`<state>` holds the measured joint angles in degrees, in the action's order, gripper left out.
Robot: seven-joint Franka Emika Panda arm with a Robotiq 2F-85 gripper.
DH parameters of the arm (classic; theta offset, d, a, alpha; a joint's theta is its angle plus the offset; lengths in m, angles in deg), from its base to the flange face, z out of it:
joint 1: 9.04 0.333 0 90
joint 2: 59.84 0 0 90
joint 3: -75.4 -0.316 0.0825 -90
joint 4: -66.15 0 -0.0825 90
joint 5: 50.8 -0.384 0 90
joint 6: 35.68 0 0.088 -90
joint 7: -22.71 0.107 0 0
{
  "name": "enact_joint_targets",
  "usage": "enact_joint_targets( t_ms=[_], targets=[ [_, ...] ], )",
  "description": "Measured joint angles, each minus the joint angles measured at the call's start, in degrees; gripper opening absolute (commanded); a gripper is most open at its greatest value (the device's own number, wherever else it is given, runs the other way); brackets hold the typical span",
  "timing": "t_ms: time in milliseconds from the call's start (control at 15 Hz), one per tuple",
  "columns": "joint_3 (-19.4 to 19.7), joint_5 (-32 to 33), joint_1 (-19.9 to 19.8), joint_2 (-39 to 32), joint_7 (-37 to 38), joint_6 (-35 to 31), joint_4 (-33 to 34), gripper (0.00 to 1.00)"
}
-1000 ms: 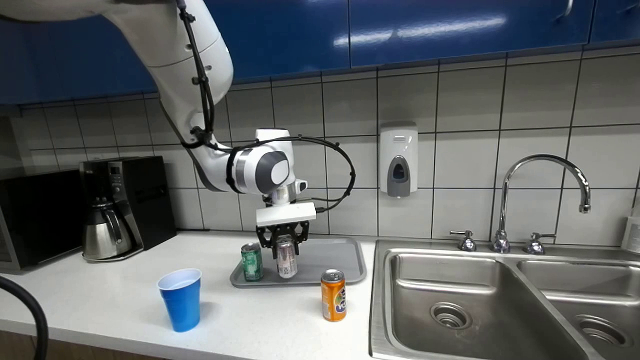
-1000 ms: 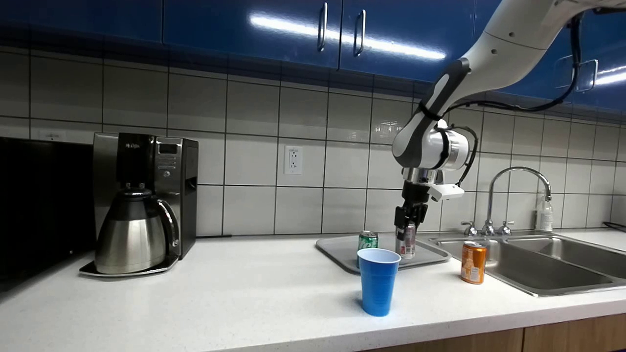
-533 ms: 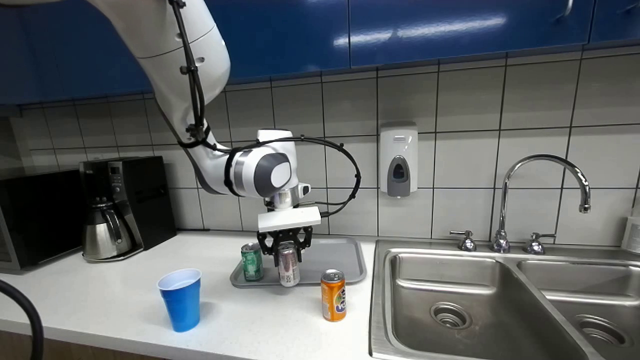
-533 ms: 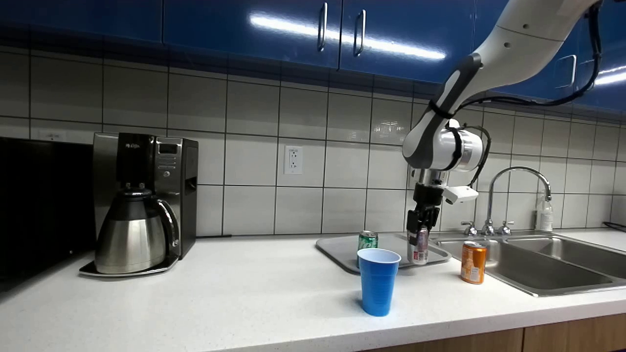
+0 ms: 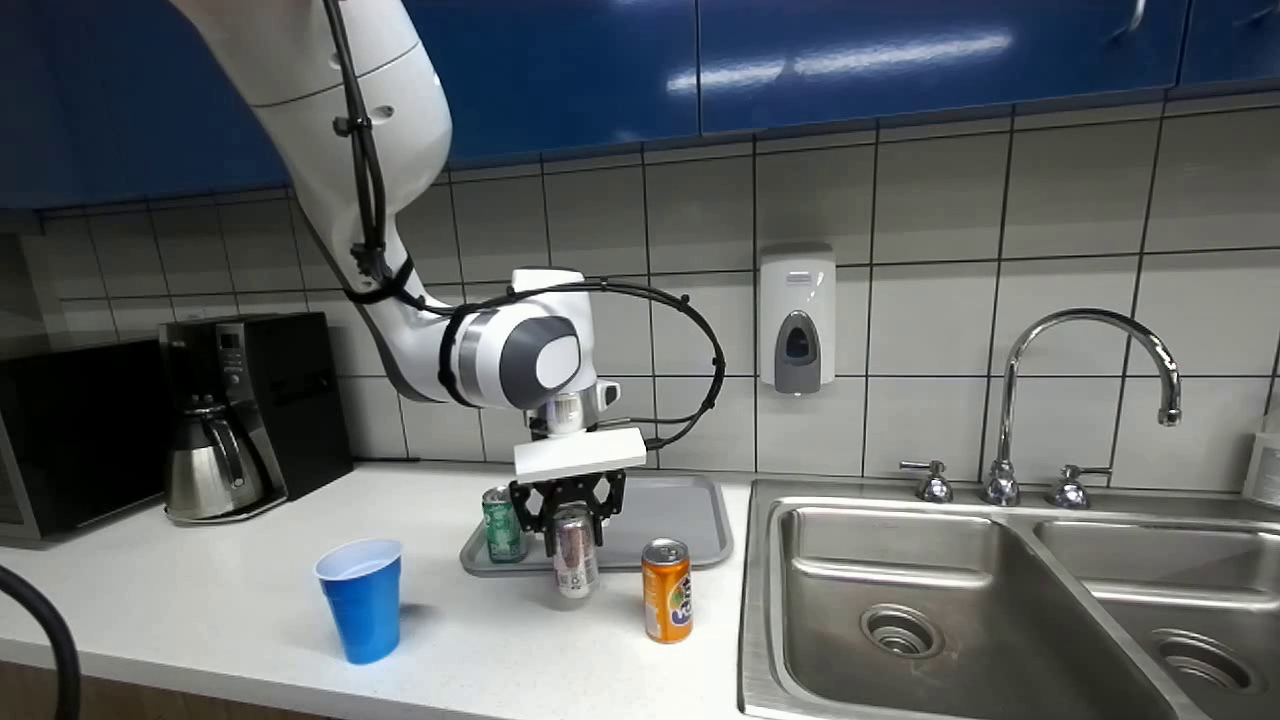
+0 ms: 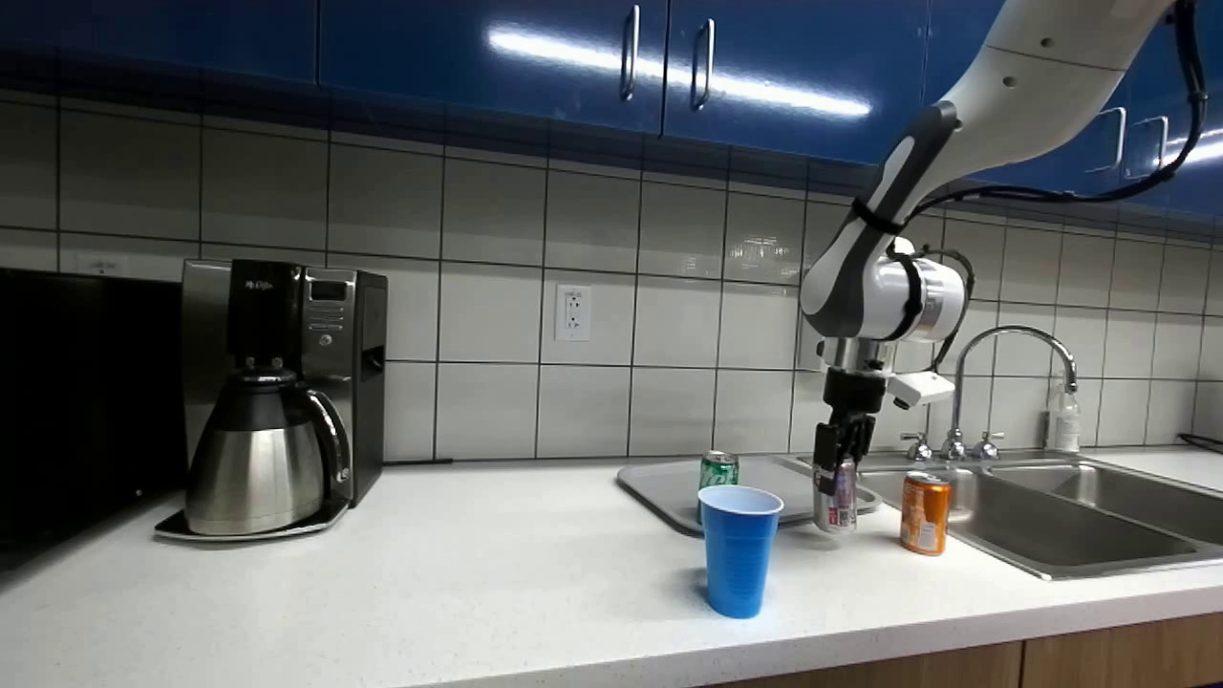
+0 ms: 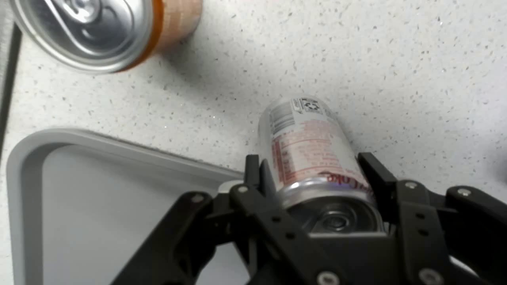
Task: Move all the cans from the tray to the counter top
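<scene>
The black two-fingered gripper is gripping a small silver-grey drink can, its fingers pressing against opposite sides. In the wrist view the can is showing against the smooth, speckled light-grey counter top, just past the low rim of the flat rectangular grey tray; whether its base is touching the surface cannot be told. A small green drink can is standing upright on the tray. A small orange drink can is standing upright on the counter top, near the stainless-steel double-basin sink. A tapered blue plastic cup is standing well apart from the orange can. Farther out, a curved chrome faucet is rising behind the sink, and a black-and-steel coffee maker is standing by the pale tiled wall.
</scene>
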<state>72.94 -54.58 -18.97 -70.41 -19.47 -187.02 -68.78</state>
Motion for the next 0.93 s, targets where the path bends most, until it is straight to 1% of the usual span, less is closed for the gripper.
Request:
enact_joint_targets(
  t_ms=[400, 867, 933],
  targets=[
    [0.23, 0.0, 0.0, 1.5, -1.19, -0.41, -3.18, 0.38],
    [0.77, 0.0, 0.03, 2.72, -1.88, -0.49, -5.25, 0.38],
    [0.88, 0.0, 0.03, 2.84, -1.91, -0.49, -5.42, 0.8]
  ],
)
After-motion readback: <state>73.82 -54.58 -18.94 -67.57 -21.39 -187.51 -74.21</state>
